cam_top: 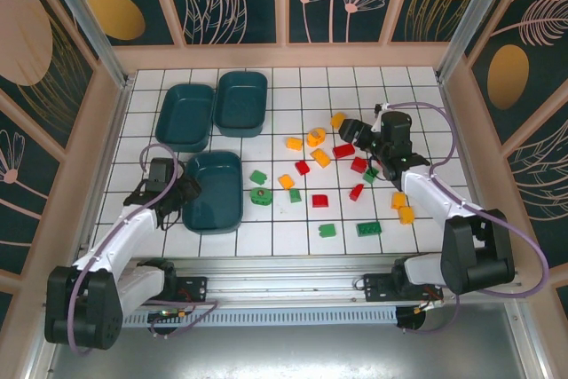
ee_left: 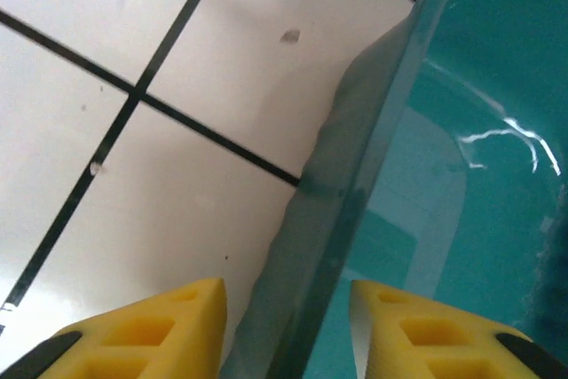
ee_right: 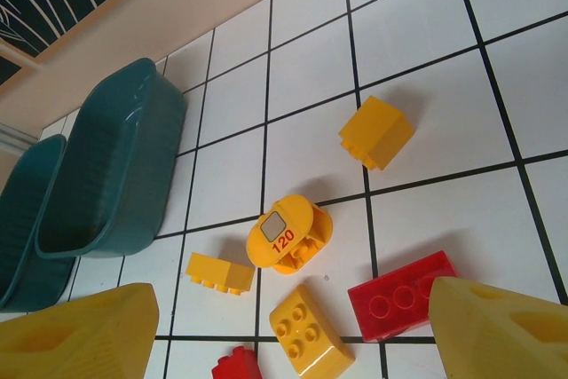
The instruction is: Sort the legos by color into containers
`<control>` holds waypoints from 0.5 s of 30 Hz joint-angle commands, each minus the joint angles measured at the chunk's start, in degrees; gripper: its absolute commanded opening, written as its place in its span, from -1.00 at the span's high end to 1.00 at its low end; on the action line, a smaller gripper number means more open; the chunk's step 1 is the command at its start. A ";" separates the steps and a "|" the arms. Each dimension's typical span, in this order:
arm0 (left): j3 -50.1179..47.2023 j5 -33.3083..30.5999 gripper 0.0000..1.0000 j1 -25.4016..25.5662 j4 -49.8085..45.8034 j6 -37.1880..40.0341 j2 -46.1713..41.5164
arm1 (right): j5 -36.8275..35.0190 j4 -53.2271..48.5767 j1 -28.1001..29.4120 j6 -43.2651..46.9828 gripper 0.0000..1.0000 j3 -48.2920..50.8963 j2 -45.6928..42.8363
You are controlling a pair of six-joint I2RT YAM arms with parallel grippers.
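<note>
Wrist view, left tool (ee_left: pixel 286 308) astride container rim (ee_left: pixel 368 166)

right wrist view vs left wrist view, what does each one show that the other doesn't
Right wrist view: loose yellow bricks, a round yellow piece marked 120, a red brick, and two bins side by side. Left wrist view: a close look at one bin's rim, sitting between the open left tool's fingers. Shared: white tiled table, teal bins, and yellow fingers at the bottom edge.
</note>
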State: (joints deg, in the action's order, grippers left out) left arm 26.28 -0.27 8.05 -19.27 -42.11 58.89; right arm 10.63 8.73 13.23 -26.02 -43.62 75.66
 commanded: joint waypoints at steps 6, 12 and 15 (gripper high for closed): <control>0.91 -1.62 0.58 0.90 -0.75 0.33 0.48 | 0.90 2.09 0.32 -0.79 -0.61 0.78 0.10; 1.97 -2.59 0.85 1.09 -0.93 1.15 1.81 | 1.30 2.26 0.30 -0.96 -0.61 0.65 0.89; 2.22 -2.40 1.00 1.68 -1.03 1.40 1.97 | 1.41 2.21 0.33 -0.87 -0.61 0.57 0.95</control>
State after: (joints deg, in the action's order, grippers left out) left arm 27.00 -1.80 9.13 -19.35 -41.60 60.49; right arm 11.05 8.82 13.23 -26.09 -43.59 76.14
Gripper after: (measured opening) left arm 0.103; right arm 0.805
